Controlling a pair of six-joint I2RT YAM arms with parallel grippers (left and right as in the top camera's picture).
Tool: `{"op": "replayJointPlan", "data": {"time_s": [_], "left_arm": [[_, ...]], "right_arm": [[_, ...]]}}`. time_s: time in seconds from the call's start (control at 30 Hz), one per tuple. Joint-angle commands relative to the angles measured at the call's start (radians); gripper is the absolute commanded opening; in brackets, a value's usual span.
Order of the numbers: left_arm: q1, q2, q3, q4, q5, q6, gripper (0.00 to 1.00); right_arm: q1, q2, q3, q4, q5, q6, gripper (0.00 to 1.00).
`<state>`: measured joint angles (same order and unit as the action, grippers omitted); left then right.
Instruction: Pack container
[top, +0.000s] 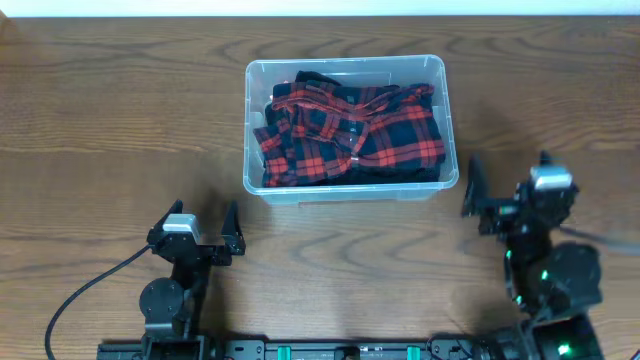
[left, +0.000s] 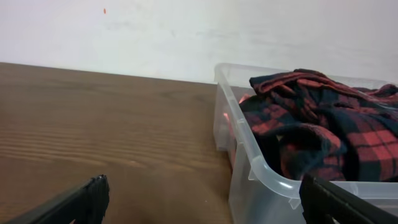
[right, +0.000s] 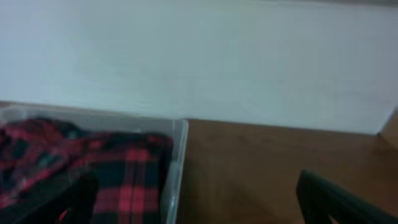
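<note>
Left claw (top: 198, 222): nearest to us in its own wrist view, where its two dark fingers (left: 87, 199) sit at the bottom corners of the picture. The jaws are spread wide. They hold nothing and touch nothing.
Between the left fingers: we see only bare tabletop (top: 100, 120) and the near corner of the container (top: 250, 120), which is close ahead but apart from the claw.
Right claw (top: 508, 178): also spread wide and empty. It sits off the right end of the container, near its wall but clear of it.
Container: it stands upright in the middle of the tabletop, toward the far edge and beyond both arms. We see no lid anywhere.
Checked cloth (top: 350, 130): a red-and-black garment lies crumpled inside the container and fills most of it. From the left wrist, some folds rise a little above the rim. As far as we can tell, nothing hangs over the side.
Done so far: we judge the packing nearly or fully finished. The cloth is in, and we spot no other loose item waiting.
Left to do: perhaps pressing the raised folds below the rim. We cannot tell whether closing the container is part of the job.
</note>
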<state>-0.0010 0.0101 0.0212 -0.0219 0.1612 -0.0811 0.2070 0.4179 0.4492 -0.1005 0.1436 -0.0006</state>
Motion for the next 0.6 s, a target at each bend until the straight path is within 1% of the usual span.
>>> {"op": "replayJointPlan", "data": {"time_s": [0.0,0.1,0.3,0.57], "left_arm": [[0.005,-0.005,-0.017,-0.034,0.014,-0.002,0.98],[0.005,-0.005,-0.017,-0.034,0.014,-0.002,0.98],[0.005,-0.005,-0.017,-0.034,0.014,-0.002,0.98],[0.005,-0.005,-0.017,-0.034,0.014,-0.002,0.98]], "right_arm": [[-0.034,-0.094,-0.112,0.029,-0.045,-0.015,0.99],[-0.068,-0.163,-0.214,0.065,-0.070,-0.003,0.99],[-0.116,-0.256,-0.355,0.086,-0.074,0.113,0.99],[-0.140,-0.302,-0.404,0.082,-0.074,0.099,0.99]]}}
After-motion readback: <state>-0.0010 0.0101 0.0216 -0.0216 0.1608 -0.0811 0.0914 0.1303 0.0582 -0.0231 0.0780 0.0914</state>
